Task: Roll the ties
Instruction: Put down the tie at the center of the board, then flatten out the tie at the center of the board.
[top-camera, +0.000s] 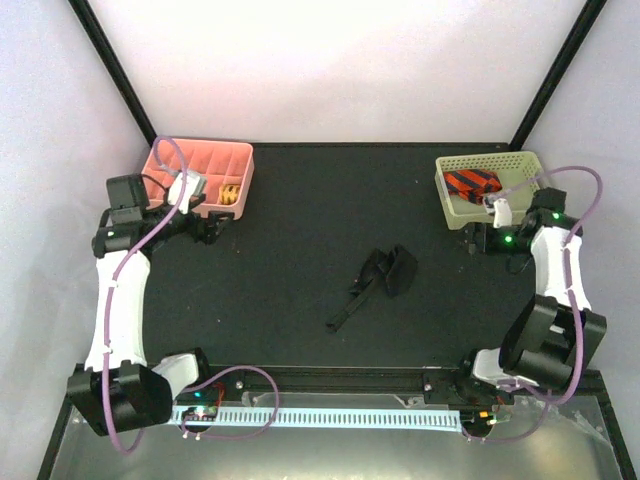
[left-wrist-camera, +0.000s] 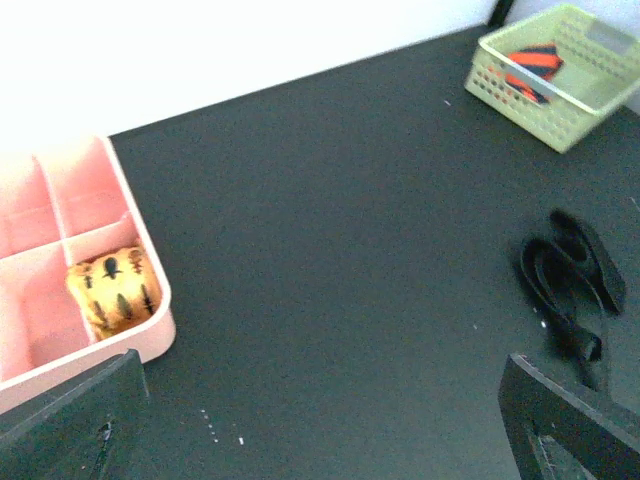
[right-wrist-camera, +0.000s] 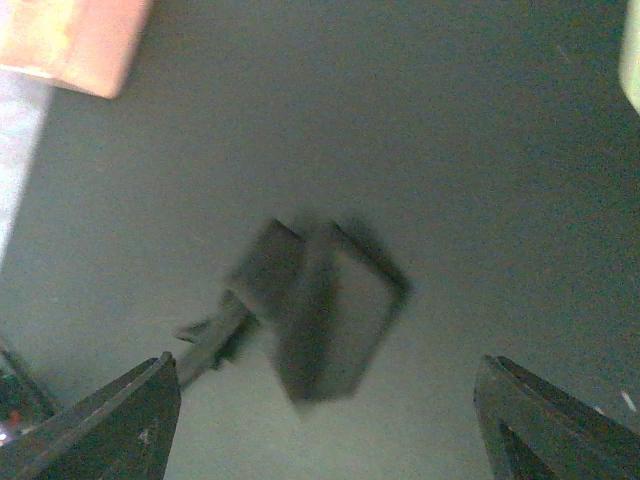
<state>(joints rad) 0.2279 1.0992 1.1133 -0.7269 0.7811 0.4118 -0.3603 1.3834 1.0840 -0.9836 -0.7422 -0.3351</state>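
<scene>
I have both arms drawn back to the far corners. The left gripper (left-wrist-camera: 320, 405) hangs just beside the pink tray (left-wrist-camera: 40, 250), jaws wide apart with nothing between them. The yellow tie (left-wrist-camera: 115, 290) sits coiled in the tray's corner compartment, the one nearest the middle of the mat (top-camera: 300, 230).

The right gripper (right-wrist-camera: 327, 412) is near the front of the green basket (top-camera: 455, 215). Its wrist view is blurred, but the jaws stand well apart and hold nothing. The striped tie (top-camera: 472, 182) lies inside the basket, bunched toward its left end.

The black tie (top-camera: 382, 275) is in the middle of the mat, well apart from both grippers. It lies in a loose, flattened heap, not a coil, with one narrow end trailing toward the near left. From the right wrist I see it below and ahead of the fingers (right-wrist-camera: 110, 425), with no contact.
</scene>
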